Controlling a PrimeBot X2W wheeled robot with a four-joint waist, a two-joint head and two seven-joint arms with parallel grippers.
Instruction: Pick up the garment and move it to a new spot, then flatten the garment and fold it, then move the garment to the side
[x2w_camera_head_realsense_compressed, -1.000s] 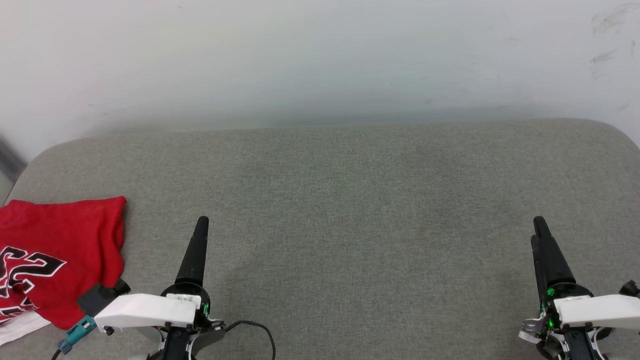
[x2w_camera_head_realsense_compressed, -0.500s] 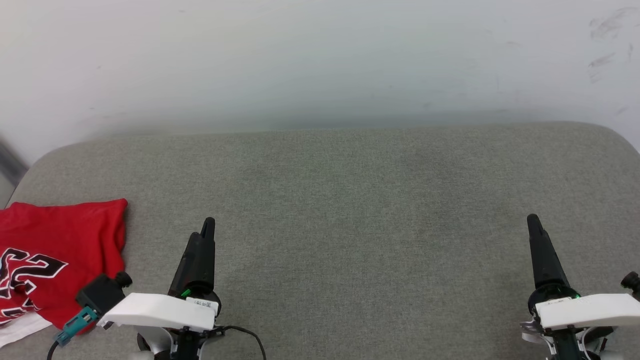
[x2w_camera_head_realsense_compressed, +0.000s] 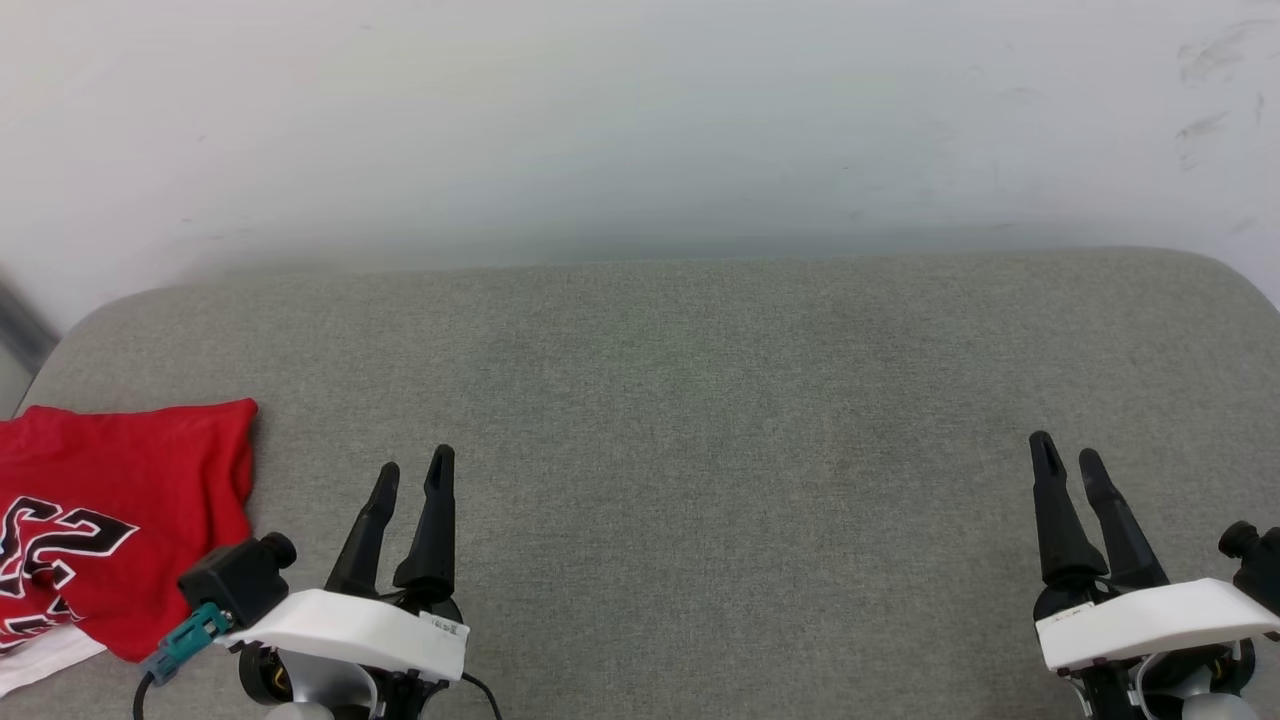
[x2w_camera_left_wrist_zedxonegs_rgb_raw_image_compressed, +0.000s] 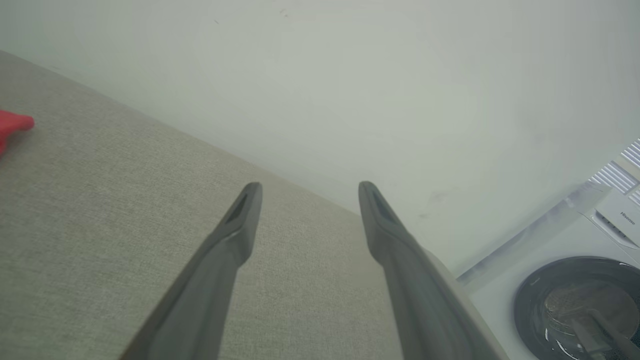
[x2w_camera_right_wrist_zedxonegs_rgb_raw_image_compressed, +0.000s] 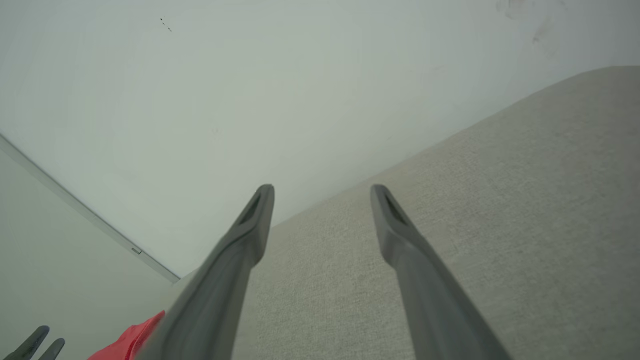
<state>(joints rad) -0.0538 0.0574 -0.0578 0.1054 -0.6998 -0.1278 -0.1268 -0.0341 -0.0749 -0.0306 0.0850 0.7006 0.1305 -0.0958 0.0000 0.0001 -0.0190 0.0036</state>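
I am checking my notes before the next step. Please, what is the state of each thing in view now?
garment: lying on the grey cushion at its left end, number side up, not held.
left gripper: jaws open, empty.
right gripper: jaws open, empty, over bare cushion.
washing machine: door state unclear.

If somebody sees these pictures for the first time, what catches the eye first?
The red garment with black lettering, lying at the left edge of the grey cushion, stands out most. Next come the left hand and right hand at the lower corners, both open and empty.
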